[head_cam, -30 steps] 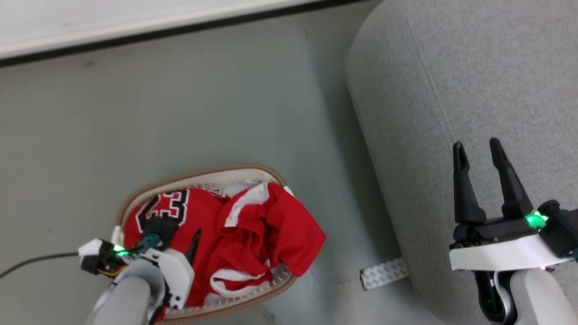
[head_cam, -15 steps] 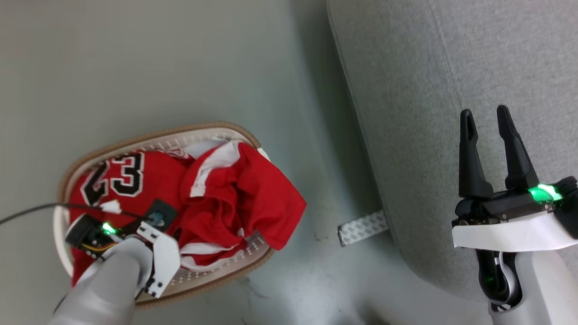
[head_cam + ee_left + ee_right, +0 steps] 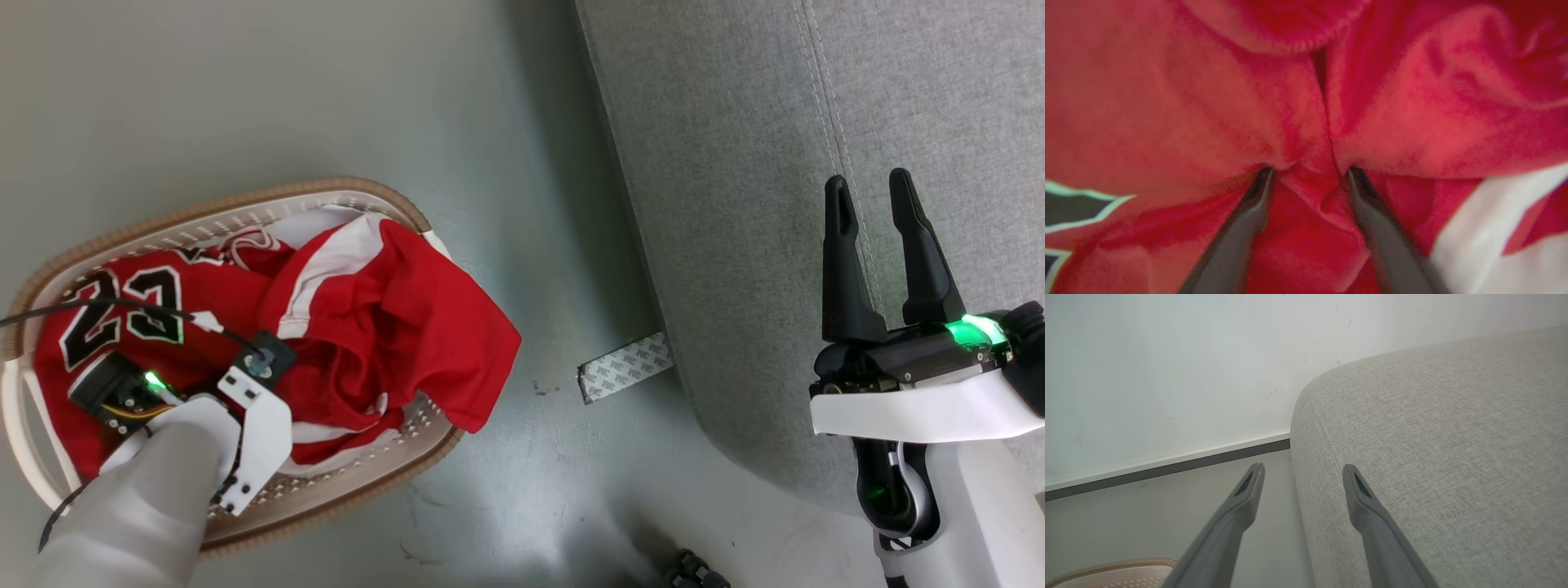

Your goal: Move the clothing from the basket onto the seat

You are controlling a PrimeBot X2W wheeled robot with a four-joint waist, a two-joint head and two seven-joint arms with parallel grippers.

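The red jersey (image 3: 384,327) with its black 23 lies crumpled in the white basket (image 3: 245,196), one corner hanging over the brown rim on the right. My left arm reaches down into the basket. In the left wrist view my left gripper (image 3: 1308,171) is open, both tips pressed into the red cloth (image 3: 1412,102) with a small fold bunched between them. My right gripper (image 3: 869,192) stands open and empty above the grey seat (image 3: 735,163), near its seam. The right wrist view shows that gripper (image 3: 1302,469) at the seat's rounded edge (image 3: 1453,437).
A patterned grey-white strip (image 3: 624,367) lies on the floor at the seat's foot, between the basket and the seat. A black cable (image 3: 49,310) runs over the jersey to my left wrist. The wall's baseboard (image 3: 1167,465) lies beyond the seat.
The head camera has swung, shifting the whole picture. My left gripper has sunk into the jersey, so its finger no longer shows from above. The right gripper stays open.
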